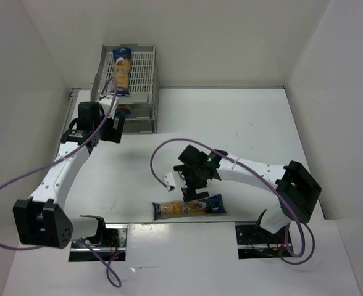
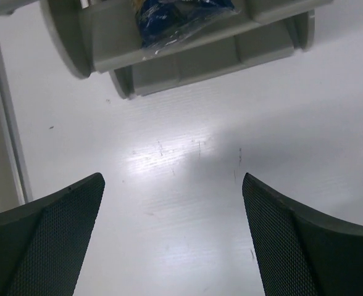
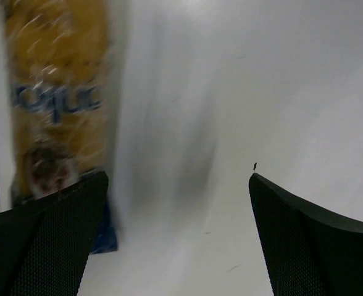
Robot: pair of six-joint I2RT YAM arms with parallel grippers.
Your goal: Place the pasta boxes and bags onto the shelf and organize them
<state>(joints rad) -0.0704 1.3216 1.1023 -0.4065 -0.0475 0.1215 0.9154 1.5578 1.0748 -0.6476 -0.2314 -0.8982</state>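
Note:
The grey shelf (image 1: 138, 68) stands at the far left of the table. One pasta packet (image 1: 121, 71) lies on its top tier. The dark blue end of a second packet (image 2: 181, 12) sticks out of a lower tier. A third packet (image 1: 189, 208) lies flat near the table's front edge and shows blurred at the left of the right wrist view (image 3: 55, 105). My left gripper (image 1: 110, 131) is open and empty just in front of the shelf (image 2: 187, 55), above bare table (image 2: 172, 179). My right gripper (image 1: 192, 185) is open and empty just above the third packet, its jaws (image 3: 178, 176) beside it.
White walls close in the table at the back and both sides. A grey rail (image 2: 2, 123) runs along the left table edge. Purple cables (image 1: 154, 160) loop from both arms over the table. The arm bases sit at the near edge.

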